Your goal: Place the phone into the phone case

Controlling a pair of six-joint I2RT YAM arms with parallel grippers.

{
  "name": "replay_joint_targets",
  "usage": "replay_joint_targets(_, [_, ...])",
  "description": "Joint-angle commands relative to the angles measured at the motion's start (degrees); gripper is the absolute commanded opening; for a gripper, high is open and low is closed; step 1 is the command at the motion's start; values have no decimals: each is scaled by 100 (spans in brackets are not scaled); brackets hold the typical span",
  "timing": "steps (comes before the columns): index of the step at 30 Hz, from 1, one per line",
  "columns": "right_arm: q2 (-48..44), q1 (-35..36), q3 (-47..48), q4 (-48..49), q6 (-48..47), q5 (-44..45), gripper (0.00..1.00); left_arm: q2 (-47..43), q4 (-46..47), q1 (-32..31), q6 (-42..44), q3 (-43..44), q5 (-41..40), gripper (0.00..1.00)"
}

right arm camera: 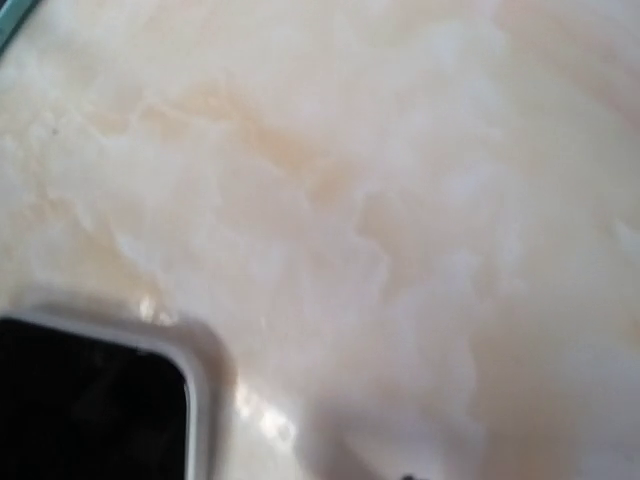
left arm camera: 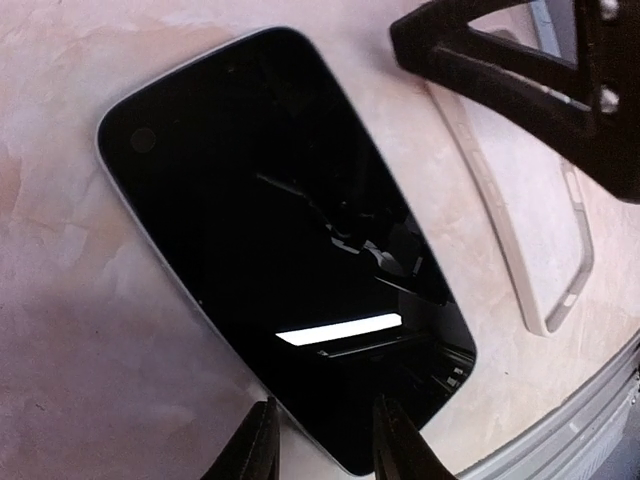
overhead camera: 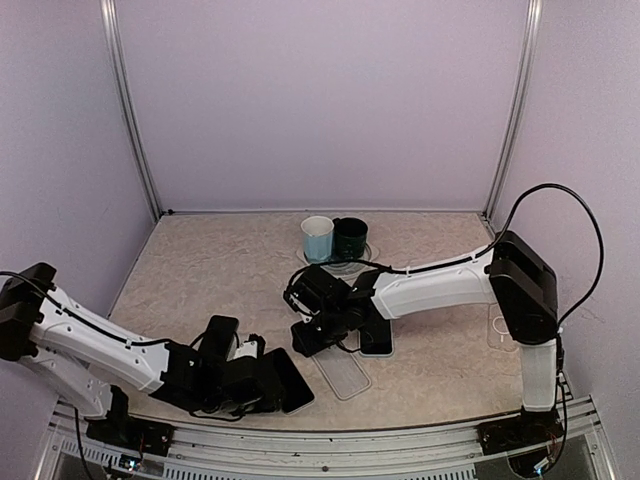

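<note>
The black glass-fronted phone (left arm camera: 280, 230) lies flat on the beige marbled surface (left arm camera: 80, 380), just beside the clear plastic phone case (left arm camera: 535, 230), presumably staged for insertion. The left gripper (left arm camera: 328, 445) straddles the phone's near corner with a narrow gap between its fingers; it is not clamped on the phone. We cannot tell the state of the right gripper (overhead camera: 318, 338).

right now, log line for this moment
phone: flat, uncased | case: empty beside it | left gripper: at phone's end | right gripper: by second phone
</note>
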Motion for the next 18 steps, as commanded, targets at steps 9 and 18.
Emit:
replay_joint_targets(9, [-64, 761, 434, -1203, 552, 992, 99, -3000, -2096, -315, -300, 221, -2471, 71])
replay_joint_targets(18, [719, 1173, 1385, -1723, 565, 992, 99, -2909, -4362, 32, -975, 1276, -3671, 97])
